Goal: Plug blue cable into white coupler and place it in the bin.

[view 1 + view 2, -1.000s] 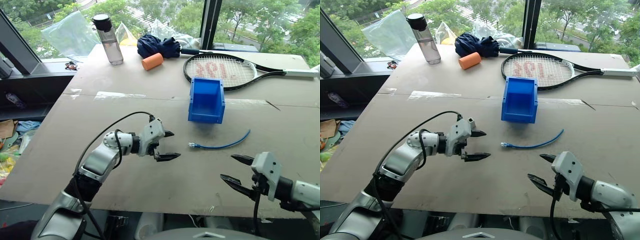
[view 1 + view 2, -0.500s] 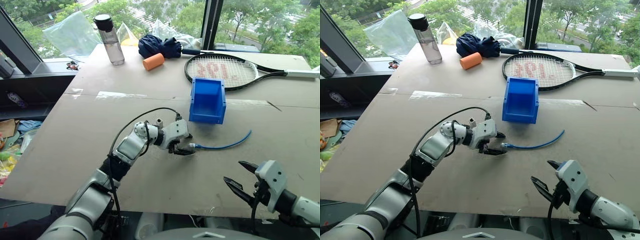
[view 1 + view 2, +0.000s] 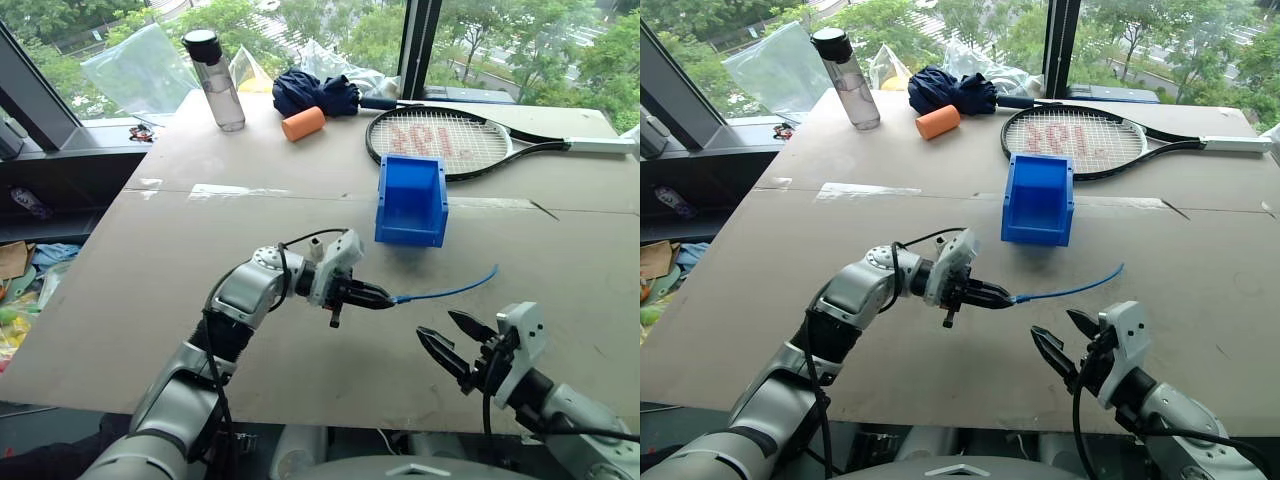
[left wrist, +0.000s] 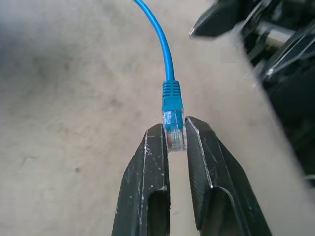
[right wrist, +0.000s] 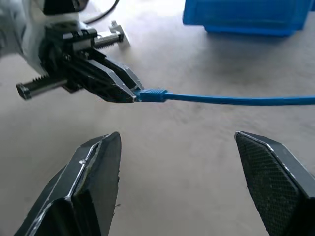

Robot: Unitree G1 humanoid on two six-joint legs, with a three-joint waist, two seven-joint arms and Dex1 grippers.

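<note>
Left wrist view: scuffed black left claw [image 4: 175, 139] pinches blue cable [image 4: 162, 54] (clear plug).

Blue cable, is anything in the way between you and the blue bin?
Nothing visible. The left pincer holds the blue cable by its plug, and bare table lies between it and the bin.

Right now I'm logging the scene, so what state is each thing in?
Blue cable: plug end pinched, tail trailing on the table.
Left hand: shut on the plug.
Right hand: open, holding nothing.
Bin: upright, nothing seen inside.
Bottle: upright, capped.
</note>
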